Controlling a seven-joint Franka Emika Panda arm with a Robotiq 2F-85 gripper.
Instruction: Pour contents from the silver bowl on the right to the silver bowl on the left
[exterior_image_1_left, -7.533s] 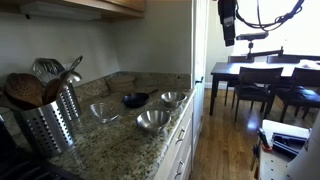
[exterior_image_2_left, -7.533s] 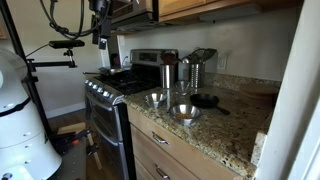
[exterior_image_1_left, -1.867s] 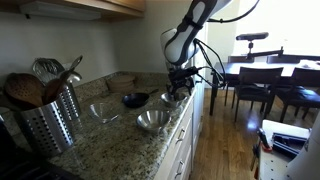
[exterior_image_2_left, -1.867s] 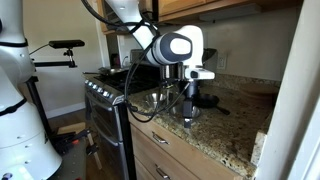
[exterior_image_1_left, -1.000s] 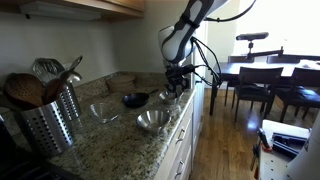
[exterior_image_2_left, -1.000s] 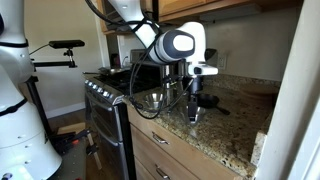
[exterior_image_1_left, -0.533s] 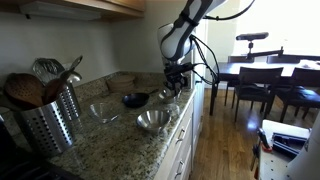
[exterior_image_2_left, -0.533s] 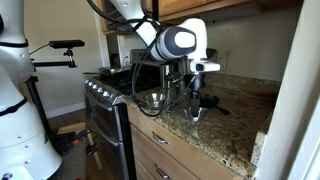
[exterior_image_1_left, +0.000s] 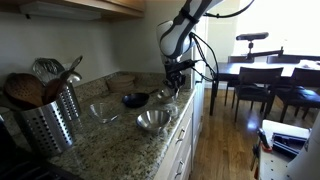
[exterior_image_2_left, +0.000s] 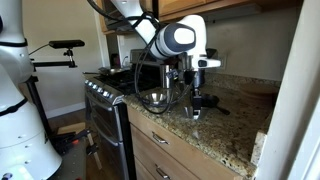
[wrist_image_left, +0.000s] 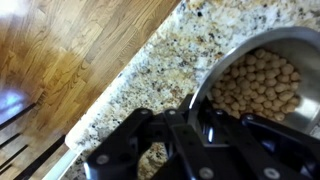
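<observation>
Clamping gripper (wrist_image_left: 186, 128) jaws together on near rim of shiny silver bowl (wrist_image_left: 265, 40) holding round tan beans (wrist_image_left: 255, 80).

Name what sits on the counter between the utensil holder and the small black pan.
A shiny bowl sits between the utensil holder and the black pan, on the granite counter. This shows in an exterior view.

Shiny smooth metal bowl (wrist_image_left: 232, 50); polished speckled granite counter (wrist_image_left: 150, 70); glossy wood floor (wrist_image_left: 60, 50); matt black claw (wrist_image_left: 190, 125).
</observation>
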